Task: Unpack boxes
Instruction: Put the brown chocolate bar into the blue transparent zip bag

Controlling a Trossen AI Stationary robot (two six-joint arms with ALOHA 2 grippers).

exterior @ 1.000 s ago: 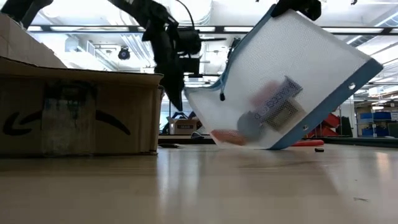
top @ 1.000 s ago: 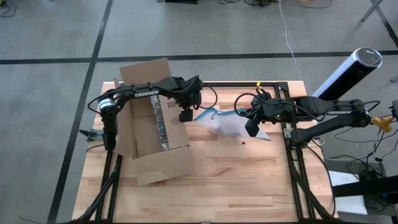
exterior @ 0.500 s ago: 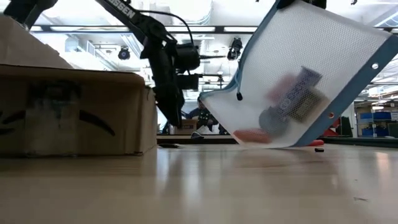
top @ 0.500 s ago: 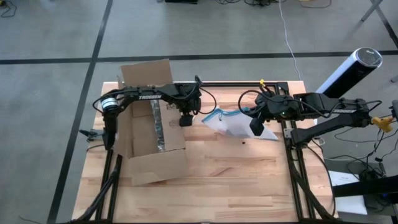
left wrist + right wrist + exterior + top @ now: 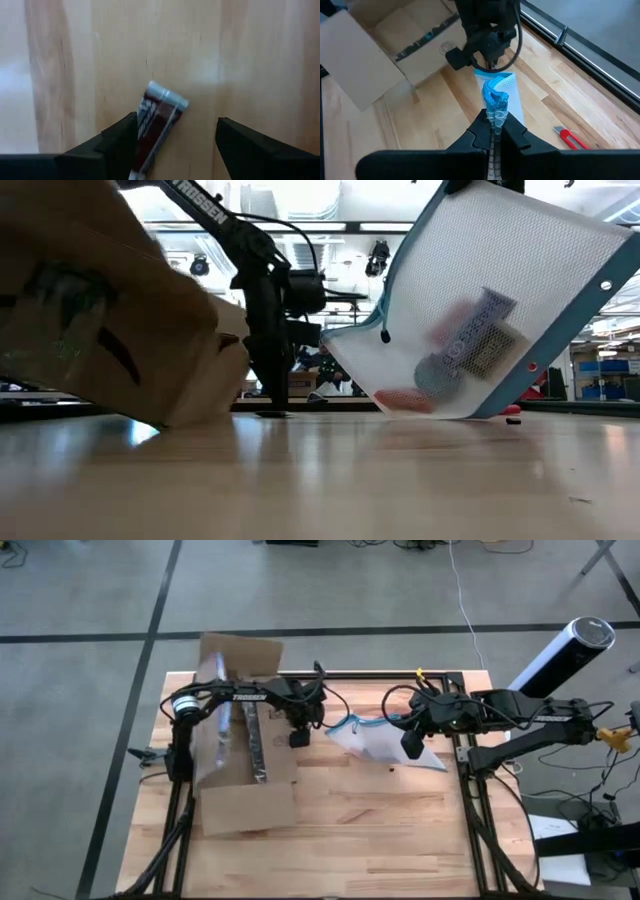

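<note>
Cardboard fills part of the left half of the high view: the box [image 5: 240,755] lies open and tipped on the table [image 5: 380,840]. At centre right, the right gripper [image 5: 494,131] is clenched on the mesh pouch [image 5: 480,310], holding it up on edge. The left gripper [image 5: 175,137], jaws spread, hovers over a small dark packet [image 5: 157,125], possibly a sachet. The pouch still has several things in it.

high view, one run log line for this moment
box: tilted on table | right end effector: shut on pouch, lifted | left end effector: open over tube
</note>
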